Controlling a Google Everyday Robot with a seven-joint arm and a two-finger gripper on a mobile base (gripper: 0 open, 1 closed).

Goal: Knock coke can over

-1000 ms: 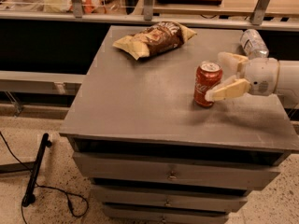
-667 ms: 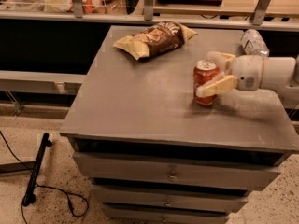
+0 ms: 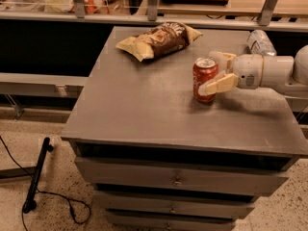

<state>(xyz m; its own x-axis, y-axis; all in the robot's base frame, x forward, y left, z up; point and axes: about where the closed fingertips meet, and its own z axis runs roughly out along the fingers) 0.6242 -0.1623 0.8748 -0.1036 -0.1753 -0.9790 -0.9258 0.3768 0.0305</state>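
The coke can [image 3: 205, 80], red with white script and a silver top, stands upright on the grey table top [image 3: 144, 105], right of centre. My gripper [image 3: 216, 72] reaches in from the right at can height. It is open, with its cream fingers either side of the can's right flank: the near finger [image 3: 219, 84] lies against the can's front right, the far finger [image 3: 222, 59] sits behind it. The white arm [image 3: 269, 72] stretches off the right edge.
A brown and yellow chip bag [image 3: 159, 40] lies at the back of the table. A clear water bottle [image 3: 261, 42] lies on its side at the back right, behind the arm. Drawers [image 3: 178, 179] sit under the top. A black rod and cable [image 3: 36, 177] lie on the floor left.
My gripper has moved left across the table, and the can has shifted a little left with it. The can is still upright.
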